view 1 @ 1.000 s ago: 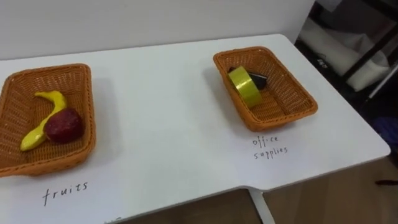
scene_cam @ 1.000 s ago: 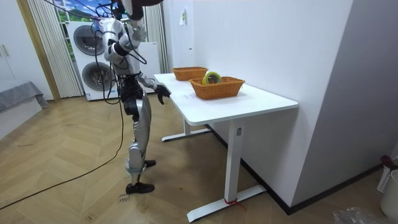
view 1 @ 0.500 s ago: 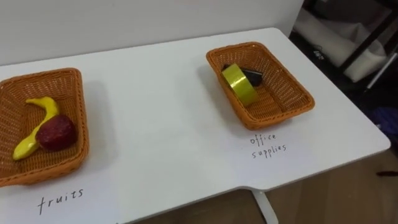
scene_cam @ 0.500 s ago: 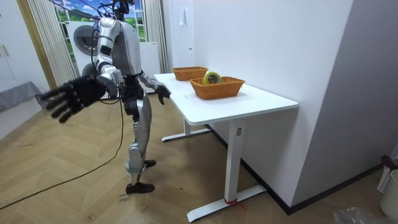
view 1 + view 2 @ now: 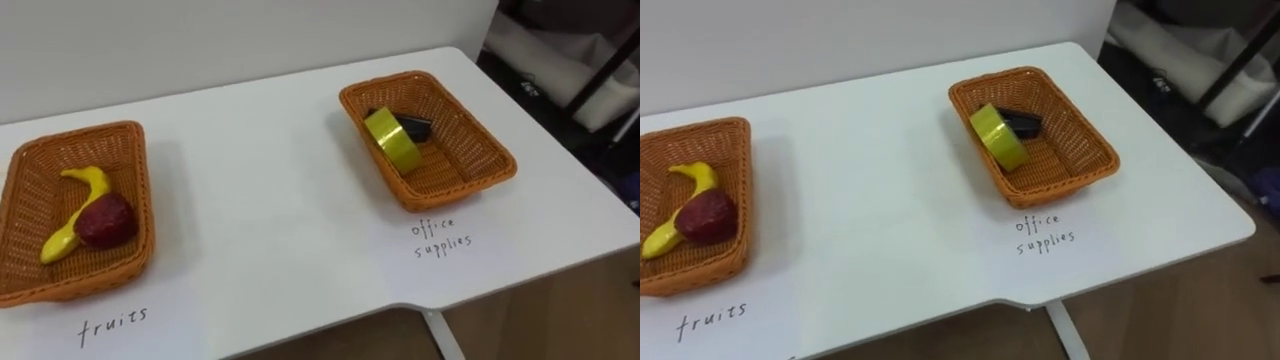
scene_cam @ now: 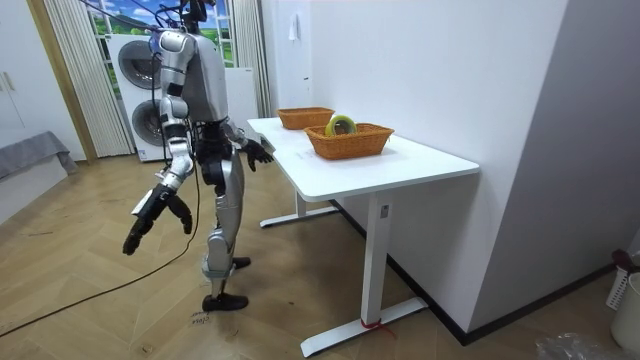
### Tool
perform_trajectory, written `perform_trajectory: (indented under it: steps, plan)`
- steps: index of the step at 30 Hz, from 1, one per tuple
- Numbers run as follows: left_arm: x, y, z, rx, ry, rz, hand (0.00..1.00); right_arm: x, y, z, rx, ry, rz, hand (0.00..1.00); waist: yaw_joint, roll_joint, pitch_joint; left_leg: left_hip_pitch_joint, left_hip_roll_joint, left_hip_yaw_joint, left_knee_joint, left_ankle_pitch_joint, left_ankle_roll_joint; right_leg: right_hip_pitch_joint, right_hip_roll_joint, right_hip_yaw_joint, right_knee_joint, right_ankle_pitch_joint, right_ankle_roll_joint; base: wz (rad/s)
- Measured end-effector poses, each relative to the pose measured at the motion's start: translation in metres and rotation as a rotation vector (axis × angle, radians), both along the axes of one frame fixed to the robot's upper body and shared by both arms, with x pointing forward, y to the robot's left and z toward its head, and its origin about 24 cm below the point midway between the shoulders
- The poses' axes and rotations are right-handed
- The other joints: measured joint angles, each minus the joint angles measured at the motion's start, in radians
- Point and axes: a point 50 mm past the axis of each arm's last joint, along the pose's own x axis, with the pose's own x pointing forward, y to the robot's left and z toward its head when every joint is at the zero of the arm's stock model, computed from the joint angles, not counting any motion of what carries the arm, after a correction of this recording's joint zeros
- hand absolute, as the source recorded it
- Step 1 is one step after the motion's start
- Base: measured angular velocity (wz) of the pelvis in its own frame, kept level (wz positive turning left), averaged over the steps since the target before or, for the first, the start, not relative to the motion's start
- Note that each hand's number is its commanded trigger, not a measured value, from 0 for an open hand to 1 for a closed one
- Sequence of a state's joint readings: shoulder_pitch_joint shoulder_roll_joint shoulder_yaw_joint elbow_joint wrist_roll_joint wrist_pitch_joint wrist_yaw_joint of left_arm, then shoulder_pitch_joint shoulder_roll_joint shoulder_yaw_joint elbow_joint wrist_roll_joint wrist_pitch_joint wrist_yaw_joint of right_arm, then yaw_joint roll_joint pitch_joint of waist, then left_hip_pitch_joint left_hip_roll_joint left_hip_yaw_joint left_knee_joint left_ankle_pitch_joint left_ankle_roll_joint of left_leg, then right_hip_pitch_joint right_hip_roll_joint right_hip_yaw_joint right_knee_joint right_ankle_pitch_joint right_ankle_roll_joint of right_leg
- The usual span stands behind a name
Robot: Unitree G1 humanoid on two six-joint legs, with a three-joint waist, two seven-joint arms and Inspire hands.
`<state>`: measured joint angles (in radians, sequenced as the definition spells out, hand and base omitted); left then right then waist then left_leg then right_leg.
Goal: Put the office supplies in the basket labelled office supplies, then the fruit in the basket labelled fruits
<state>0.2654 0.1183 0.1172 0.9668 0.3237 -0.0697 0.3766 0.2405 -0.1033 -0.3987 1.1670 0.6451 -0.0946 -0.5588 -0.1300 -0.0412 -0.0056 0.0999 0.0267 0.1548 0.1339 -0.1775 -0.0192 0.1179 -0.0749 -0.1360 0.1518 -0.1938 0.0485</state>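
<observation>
Table (image 5: 270, 200): white, against a white wall; it carries two wicker baskets, well apart from each other, each with a handwritten word in front of it.
Robot: in the room view it stands upright on the wooden floor at the table's side, facing the baskets, with stacked washing machines (image 6: 130, 62) behind it.
Fruit basket (image 5: 138, 220): at the robot's left on the table, above the word "fruits" (image 5: 113, 323); both fruits lie inside it.
Office basket (image 5: 455, 140): at the robot's right, above the words "office supplies" (image 5: 440, 236); both supplies lie inside it.
Right hand (image 6: 150, 212): hangs low beside the body, away from the table; fingers are straight and spread, and it holds nothing.
Left hand (image 6: 255, 150): in front of the body, near the table's edge; fingers look relaxed, nothing is in it.
Banana (image 5: 58, 238): yellow, curved, lies along the fruit basket's bottom.
Apple (image 5: 105, 222): dark red, touching the banana's outer curve.
Tape roll (image 5: 393, 142): yellow, stands on its edge, tilted, in the office basket's far half.
Dark object (image 5: 412, 127): small, black, just behind the tape roll; I cannot tell what it is.
</observation>
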Motion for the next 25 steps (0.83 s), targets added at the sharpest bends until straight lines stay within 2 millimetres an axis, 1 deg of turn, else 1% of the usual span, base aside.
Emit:
perform_trajectory:
  steps: [1,2,3,4,7,8,10,11,12,13,16,17,19,23,25]
  plan:
    - [-0.002,0.001,0.0,0.0,0.011,0.003,0.0,0.006,0.004,-0.003,0.047,-0.009,0.081,0.0,0.012,0.001,0.0002,-0.002,0.0,-0.001,0.0,0.0,0.0,-0.002,0.0,0.0,0.0,0.0,0.0,0.0]
    - [-0.003,0.001,0.0,0.001,0.017,0.006,0.0,0.01,0.006,-0.005,0.071,-0.013,0.14,0.0,0.019,0.001,0.0001,-0.002,0.0,-0.001,0.0,0.0,0.0,-0.004,0.0,0.0,0.0,0.0,0.0,0.0]
    - [-0.005,0.002,-0.001,0.0,0.026,0.015,0.0,0.014,0.01,-0.007,0.109,-0.016,0.241,0.0,0.025,0.001,0.0002,-0.003,-0.001,-0.002,0.0,0.0,0.0,-0.005,0.0,-0.001,0.0,0.0,0.0,0.0]
    - [-0.006,0.002,-0.001,-0.001,0.03,0.021,0.0,0.018,0.012,-0.008,0.129,-0.02,0.293,0.0,0.028,0.001,0.0001,-0.003,-0.001,-0.003,0.001,0.0,0.0,-0.005,0.0,-0.002,0.0,0.0,0.0,0.03]
    - [-0.008,0.0,-0.003,-0.02,0.041,0.047,0.0,0.041,0.023,-0.013,0.234,-0.049,0.582,0.0,0.063,0.004,0.0013,-0.004,-0.001,-0.005,0.001,-0.001,-0.001,-0.005,0.0,-0.004,-0.001,0.001,-0.001,0.0]
    - [-0.009,-0.001,-0.004,-0.028,0.042,0.061,0.0,0.045,0.026,-0.014,0.247,-0.054,0.625,0.0,0.068,0.004,0.0014,-0.005,-0.001,-0.005,0.0,-0.001,-0.001,-0.005,0.0,-0.004,-0.001,0.001,-0.001,0.0]
    - [-0.013,-0.005,-0.007,-0.06,0.053,0.103,0.0,0.058,0.033,-0.015,0.295,-0.059,0.765,0.0,0.086,0.008,0.0015,-0.005,-0.001,-0.006,-0.001,-0.003,-0.001,-0.004,0.0,-0.006,-0.002,0.0,0.0,0.0]
    - [-0.016,-0.006,-0.008,-0.067,0.059,0.116,0.0,0.061,0.034,-0.016,0.305,-0.06,0.795,0.0,0.091,0.009,0.0018,-0.005,-0.001,-0.006,-0.001,-0.003,-0.002,-0.004,0.0,-0.007,-0.003,0.0,0.0,0.0]
    - [-0.019,-0.007,-0.009,-0.077,0.072,0.13,0.0,0.067,0.037,-0.016,0.324,-0.06,0.855,0.0,0.104,0.01,0.0012,-0.005,-0.001,-0.006,-0.001,-0.003,-0.002,-0.004,0.001,-0.007,-0.005,0.0,0.0,0.0]
    - [-0.022,-0.008,-0.01,-0.094,0.081,0.155,0.0,0.068,0.039,-0.017,0.341,-0.047,0.908,0.0,0.111,0.01,0.0012,-0.005,-0.001,-0.011,-0.001,-0.004,-0.002,-0.004,0.001,-0.008,-0.005,0.0,0.0,0.0]
    - [-0.033,-0.01,-0.013,-0.143,0.097,0.242,0.0,0.073,0.045,-0.018,0.368,-0.029,1.024,0.0,0.118,0.008,0.0014,-0.009,-0.002,-0.028,0.0,-0.004,-0.002,0.006,0.0,-0.027,-0.011,0.0,0.0,0.16]
    - [-0.034,-0.01,-0.013,-0.154,0.099,0.256,0.0,0.074,0.046,-0.018,0.37,-0.028,1.035,0.0,0.12,0.008,0.0015,-0.011,-0.002,-0.03,0.001,-0.004,-0.002,0.005,0.0,-0.029,-0.013,0.0,0.0,0.1]
    - [-0.039,-0.012,-0.015,-0.202,0.111,0.314,0.0,0.075,0.046,-0.018,0.379,-0.03,1.054,0.0,0.138,0.008,0.0026,-0.019,-0.001,-0.031,0.002,-0.004,-0.002,0.001,0.001,-0.029,-0.016,0.001,-0.001,0.02]
    - [-0.046,-0.018,-0.018,-0.294,0.119,0.409,0.0,0.079,0.048,-0.018,0.41,-0.052,1.082,0.0,0.142,0.007,0.0036,-0.022,-0.002,-0.038,0.002,-0.005,-0.003,0.003,0.001,-0.03,-0.018,0.001,-0.001,0.0]
    - [-0.049,-0.019,-0.019,-0.346,0.107,0.487,0.0,0.079,0.051,-0.018,0.429,-0.072,1.063,0.0,0.142,0.006,0.0036,-0.023,-0.002,-0.04,0.002,-0.005,-0.003,0.004,0.001,-0.03,-0.017,0.001,-0.001,0.0]
